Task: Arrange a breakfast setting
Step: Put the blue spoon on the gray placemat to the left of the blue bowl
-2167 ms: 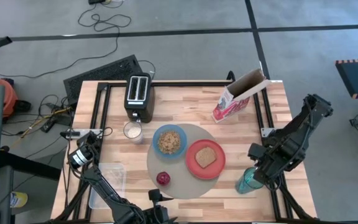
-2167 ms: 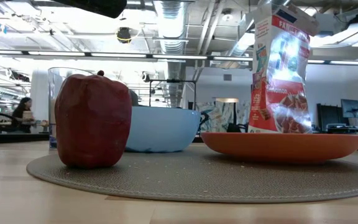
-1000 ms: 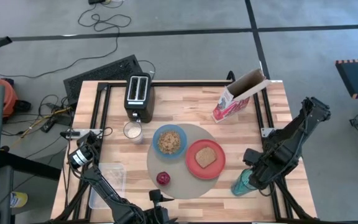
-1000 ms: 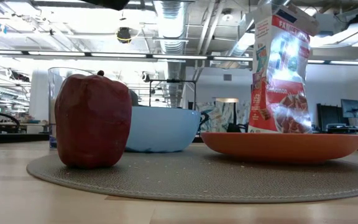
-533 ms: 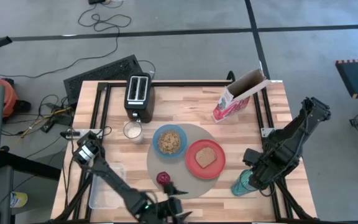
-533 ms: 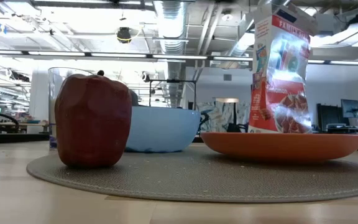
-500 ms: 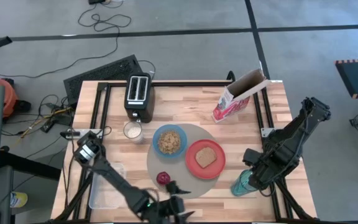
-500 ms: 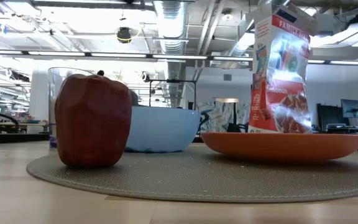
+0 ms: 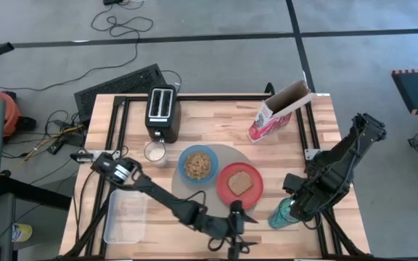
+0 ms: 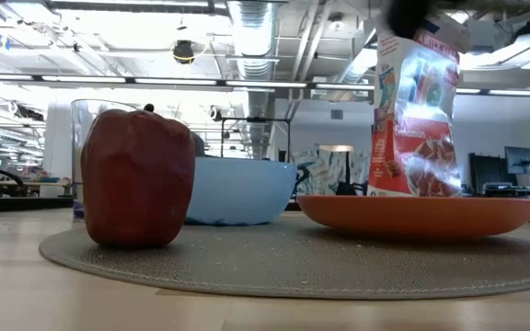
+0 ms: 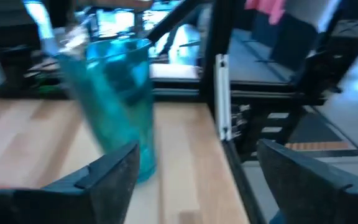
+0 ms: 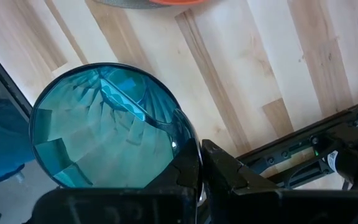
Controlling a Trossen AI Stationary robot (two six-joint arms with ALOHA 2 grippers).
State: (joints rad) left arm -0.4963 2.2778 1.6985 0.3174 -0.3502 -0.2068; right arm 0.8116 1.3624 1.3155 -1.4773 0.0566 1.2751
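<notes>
Now the right end effector [image 9: 290, 206] is clamped on the rim of the upright teal glass [image 9: 282, 212] at the tabletop's near right, mat [image 9: 194, 212] lying to its left, while the left end effector [image 9: 232, 235], fingers spread and empty, faces the glass.

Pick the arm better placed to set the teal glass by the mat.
Right. The right hand is already clamped on the rim of the teal glass, just off the mat's edge. The left hand is open, facing the glass, holding nothing.
</notes>
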